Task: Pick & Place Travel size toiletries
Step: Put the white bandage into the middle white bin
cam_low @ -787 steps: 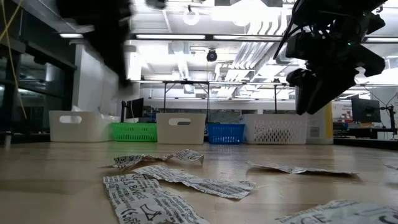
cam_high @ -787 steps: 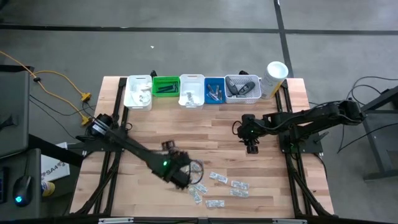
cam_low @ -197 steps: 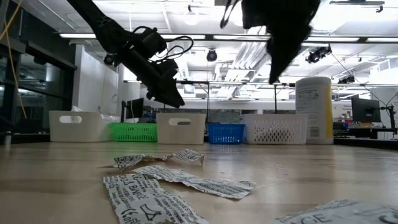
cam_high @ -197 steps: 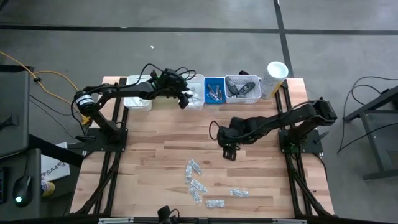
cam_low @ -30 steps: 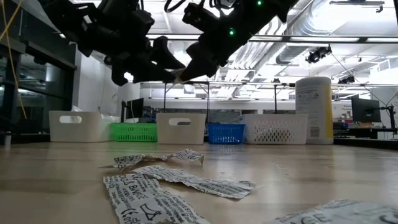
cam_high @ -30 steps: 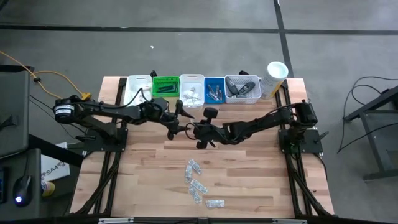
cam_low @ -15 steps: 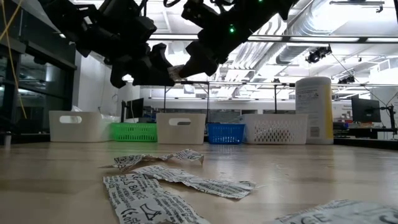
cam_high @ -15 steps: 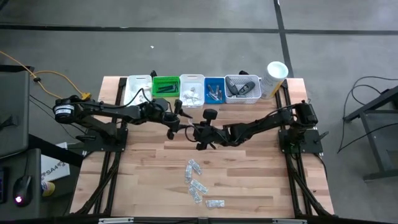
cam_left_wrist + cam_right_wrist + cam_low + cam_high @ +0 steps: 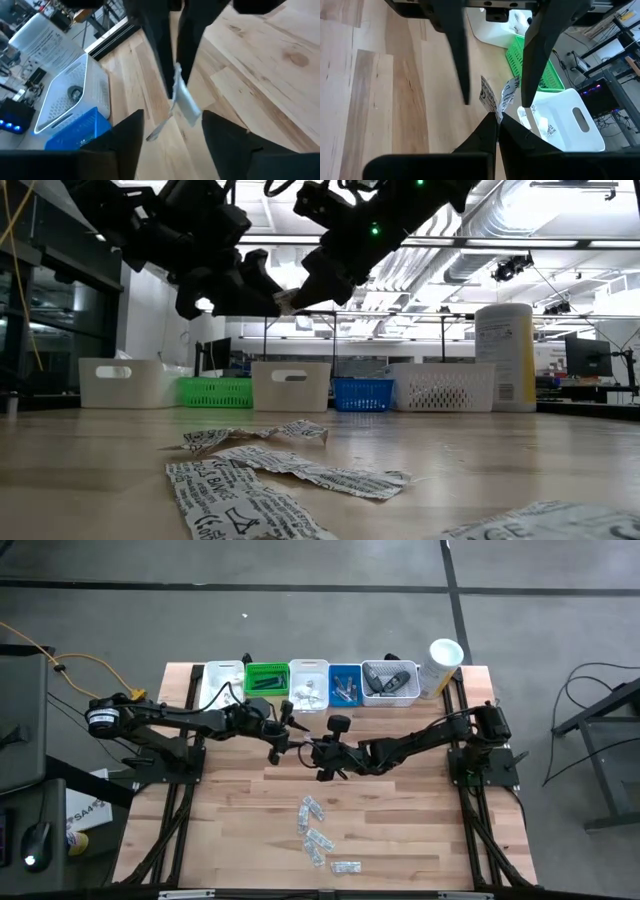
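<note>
Right wrist view: right gripper (image 9: 496,119) pinched shut on sachet (image 9: 491,96); left gripper (image 9: 492,75) part open, straddling same sachet above wooden table (image 9: 375,95), grip unclear.

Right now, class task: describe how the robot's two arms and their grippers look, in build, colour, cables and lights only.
Both arms, the left arm and the right arm, are dark, slim and jointed, with black cables looping along them. The left gripper and the right gripper each end in two narrow, tapering dark fingers. In the low view a small green light glows on one wrist.
</note>
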You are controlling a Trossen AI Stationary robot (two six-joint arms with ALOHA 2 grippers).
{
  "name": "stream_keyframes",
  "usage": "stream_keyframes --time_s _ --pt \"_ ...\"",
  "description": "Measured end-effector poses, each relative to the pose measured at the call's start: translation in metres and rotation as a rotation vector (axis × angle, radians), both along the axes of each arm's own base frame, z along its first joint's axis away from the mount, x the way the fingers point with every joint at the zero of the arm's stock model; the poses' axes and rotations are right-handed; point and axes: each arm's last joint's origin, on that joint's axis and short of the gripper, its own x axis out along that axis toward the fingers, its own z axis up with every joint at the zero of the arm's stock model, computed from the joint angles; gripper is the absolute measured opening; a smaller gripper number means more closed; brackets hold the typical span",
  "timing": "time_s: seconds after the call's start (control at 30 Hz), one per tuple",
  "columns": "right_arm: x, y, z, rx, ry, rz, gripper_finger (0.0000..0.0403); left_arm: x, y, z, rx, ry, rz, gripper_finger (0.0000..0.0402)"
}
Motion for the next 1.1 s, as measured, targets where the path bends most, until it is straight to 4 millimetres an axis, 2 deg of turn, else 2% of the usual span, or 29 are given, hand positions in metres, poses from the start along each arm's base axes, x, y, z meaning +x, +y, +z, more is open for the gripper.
stream_keyframes --time_s 0.23,0.43,0.63,1.1 --pt "0.001 -0.013 0.000 0.006 0.000 -0.033 0.0004 0.000 -0.002 0.000 0.013 -0.005 -0.048 0.0275" --pt "0.002 -0.013 0.001 0.026 -0.012 -0.011 0.0004 0.000 -0.001 0.000 0.029 -0.002 -0.013 0.0277" --pt "0.003 -0.013 -0.004 0.033 0.002 0.002 0.0004 0.000 0.000 0.000 0.026 -0.004 0.000 0.0224" --pt "0.005 -0.012 -0.005 0.033 -0.015 0.005 0.0004 -0.001 0.000 -0.001 -0.005 0.016 0.014 0.0039"
